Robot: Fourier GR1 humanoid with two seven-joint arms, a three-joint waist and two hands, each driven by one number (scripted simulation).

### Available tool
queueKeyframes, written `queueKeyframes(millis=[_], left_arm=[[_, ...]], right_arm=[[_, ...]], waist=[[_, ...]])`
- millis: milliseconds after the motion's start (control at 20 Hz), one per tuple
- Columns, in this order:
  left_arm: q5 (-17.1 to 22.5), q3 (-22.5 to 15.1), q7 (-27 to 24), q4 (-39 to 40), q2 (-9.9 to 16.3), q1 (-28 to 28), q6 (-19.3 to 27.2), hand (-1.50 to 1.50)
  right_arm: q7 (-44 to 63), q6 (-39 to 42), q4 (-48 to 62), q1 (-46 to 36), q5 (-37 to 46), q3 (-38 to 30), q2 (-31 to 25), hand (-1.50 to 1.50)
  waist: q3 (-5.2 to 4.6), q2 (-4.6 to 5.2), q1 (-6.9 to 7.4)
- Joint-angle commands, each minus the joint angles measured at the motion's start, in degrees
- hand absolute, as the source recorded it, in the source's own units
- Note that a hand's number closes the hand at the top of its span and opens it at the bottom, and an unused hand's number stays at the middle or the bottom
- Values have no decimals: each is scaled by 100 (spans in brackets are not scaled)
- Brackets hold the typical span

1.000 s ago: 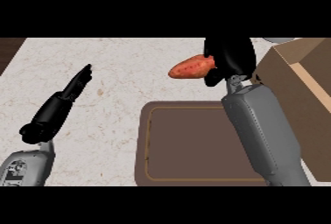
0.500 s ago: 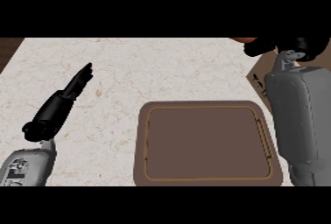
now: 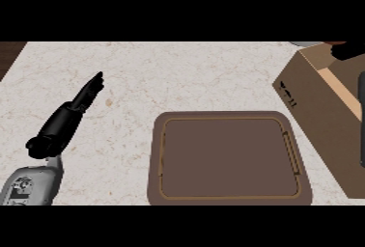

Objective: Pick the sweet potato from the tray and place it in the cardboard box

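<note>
The left hand (image 3: 87,92) lies over the pale stone counter (image 3: 178,72) at the left, its fingers straight and together, holding nothing, pointing up and away from the robot. Well off to its right sits the brown tray (image 3: 228,198), flat on the counter and bare inside its rim. Further right again, just beside the tray, the cardboard box (image 3: 314,91) stands with its open top partly cut by the frame's edge. Over the box's far corner a dark shape, probably the right hand (image 3: 349,49), is mostly out of frame, so I cannot tell how its fingers are set. Only a sliver of the sweet potato shows, at the top edge beside that hand.
</note>
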Motion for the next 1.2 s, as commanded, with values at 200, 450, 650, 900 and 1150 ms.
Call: queueKeyframes(millis=[200,450,650,900,1150], left_arm=[[51,23,257,-84,-24,-115,-35,0],[-93,-34,-38,177,-64,-138,-27,0],[179,143,486,-414,100,-115,-206,0],[-167,-72,273,-408,-118,92,51,0],[24,112,197,-79,27,-172,-142,0]], right_arm=[[-524,1645,1054,191,-895,-752,-978,150],[-1058,1774,1874,350,-1010,-709,-1244,150],[-1252,2267,2330,706,-1065,-801,-1648,150],[-2072,2698,1971,871,-1660,-782,-1574,-150],[-2674,1618,1652,596,-2374,-1574,-1267,-150]], waist=[[2,-6,-30],[0,21,27],[4,12,61],[1,-12,18],[10,-15,-15]])
